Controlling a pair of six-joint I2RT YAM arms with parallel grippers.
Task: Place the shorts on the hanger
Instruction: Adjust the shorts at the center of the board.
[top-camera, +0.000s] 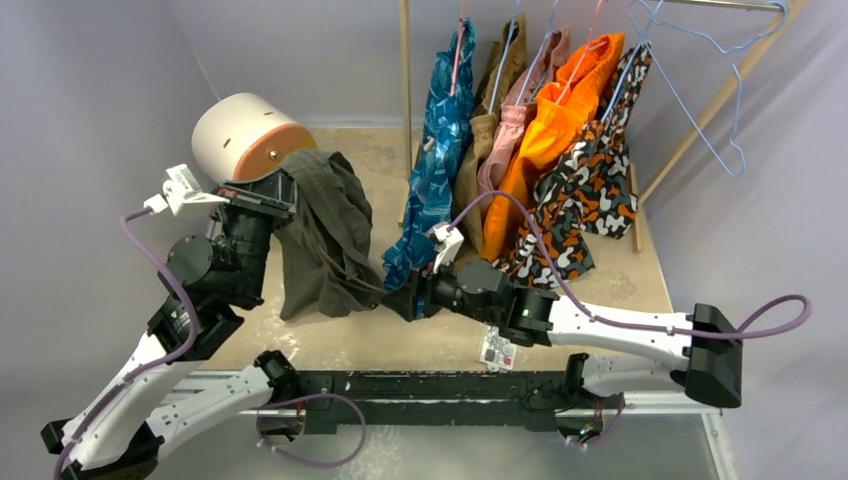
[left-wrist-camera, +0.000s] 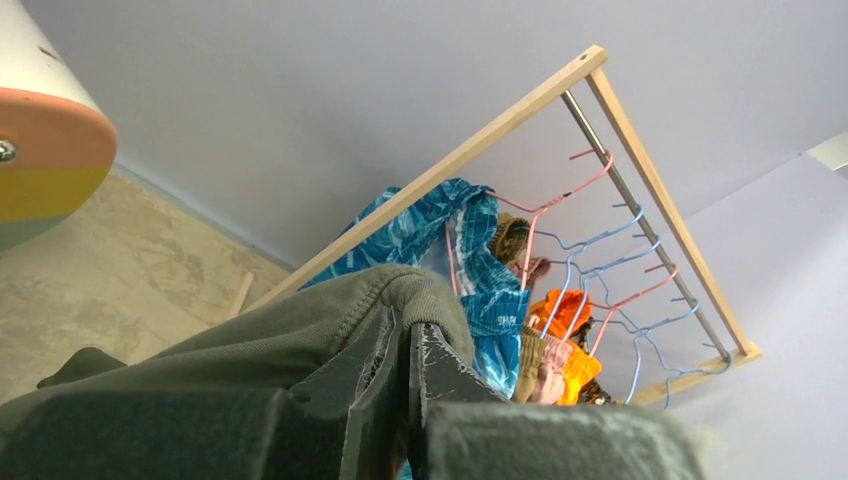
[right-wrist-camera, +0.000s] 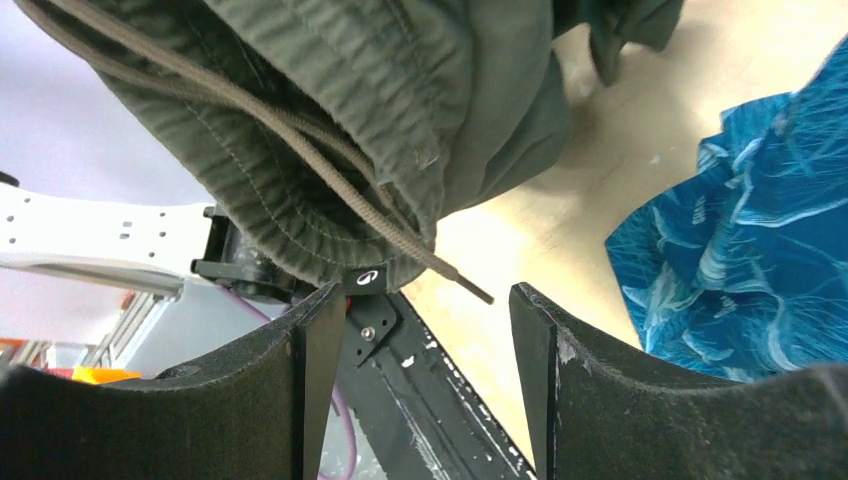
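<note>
The olive-green shorts (top-camera: 325, 240) hang from my left gripper (top-camera: 285, 190), which holds them up above the left half of the table. In the left wrist view its jaws (left-wrist-camera: 410, 325) are shut on a fold of the shorts (left-wrist-camera: 250, 345). My right gripper (top-camera: 395, 300) sits low at the hanging end of the fabric. Seen from the right wrist, it (right-wrist-camera: 425, 300) stands open just below the waistband (right-wrist-camera: 400, 90) and its loose drawstring (right-wrist-camera: 330, 160), with nothing between the fingers. The light-blue wire hanger (top-camera: 700, 90) hangs empty at the right end of the rack.
A white and orange cylinder (top-camera: 245, 135) stands at the back left. The wooden rack (top-camera: 405, 60) at the back carries several hung shorts, the blue patterned pair (top-camera: 440, 150) closest to my right gripper. A small white item (top-camera: 495, 348) lies near the table's front edge.
</note>
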